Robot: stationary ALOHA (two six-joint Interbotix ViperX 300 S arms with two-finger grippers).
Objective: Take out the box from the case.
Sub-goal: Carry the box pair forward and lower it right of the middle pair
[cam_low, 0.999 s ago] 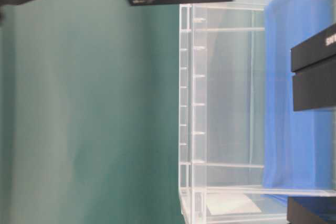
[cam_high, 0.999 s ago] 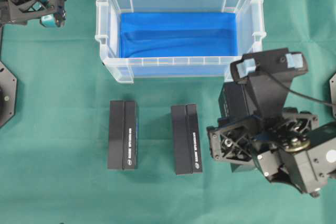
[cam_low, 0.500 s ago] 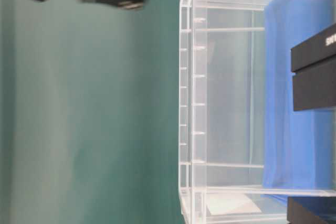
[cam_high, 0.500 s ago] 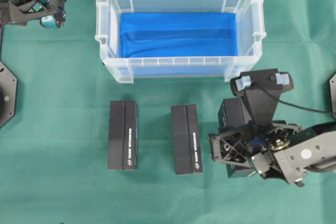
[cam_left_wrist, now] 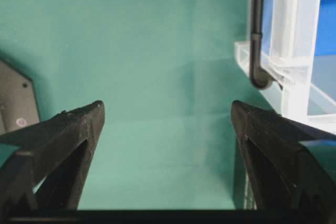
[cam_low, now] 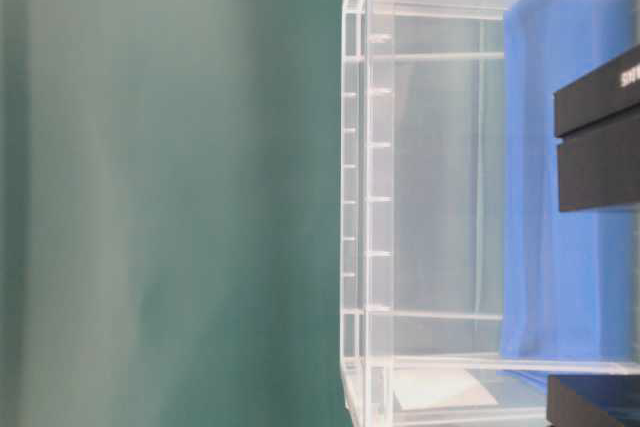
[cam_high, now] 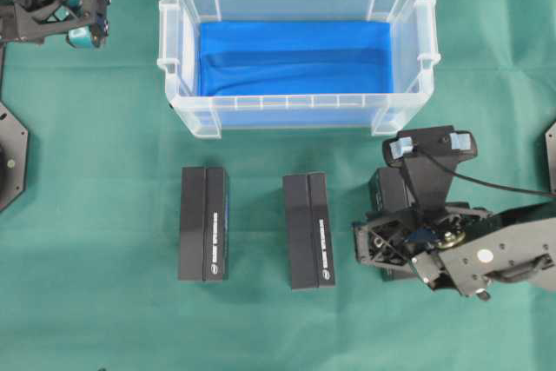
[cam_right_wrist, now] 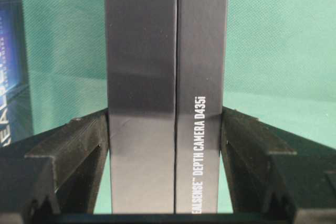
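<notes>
The case [cam_high: 295,110], a clear bin with a blue lining, stands at the back middle and holds no box. My right gripper [cam_high: 391,236] is shut on a black box [cam_high: 385,190], low over the green cloth in front of the case's right corner. In the right wrist view the fingers [cam_right_wrist: 79,145] press both long sides of this box [cam_right_wrist: 165,77], printed "DEPTH CAMERA D435i". I cannot tell if it touches the cloth. My left gripper [cam_high: 82,15] is open and empty at the far left, beside the case [cam_left_wrist: 294,51].
Two more black boxes [cam_high: 204,223] [cam_high: 308,230] lie side by side on the cloth in front of the case. One shows at the left edge of the right wrist view [cam_right_wrist: 10,77]. The table-level view shows the case wall [cam_low: 420,197] and boxes [cam_low: 600,137].
My right gripper has come down and forward with the box, away from the case towards the cloth. The left arm has barely moved.
</notes>
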